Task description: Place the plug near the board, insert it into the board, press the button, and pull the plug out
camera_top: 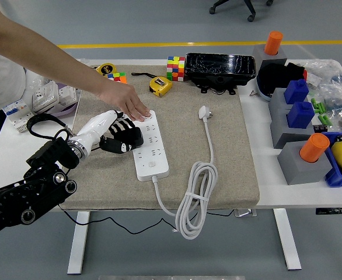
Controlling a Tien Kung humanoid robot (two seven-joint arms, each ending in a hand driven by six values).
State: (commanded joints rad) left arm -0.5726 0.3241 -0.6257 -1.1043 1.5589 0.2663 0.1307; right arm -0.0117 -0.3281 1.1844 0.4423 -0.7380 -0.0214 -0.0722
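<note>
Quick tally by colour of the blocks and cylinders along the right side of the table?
Orange cylinders: 2
Blue blocks: 2
Grey blocks: 2 clear; a third may sit under the far cylinder
Total: 6
</note>
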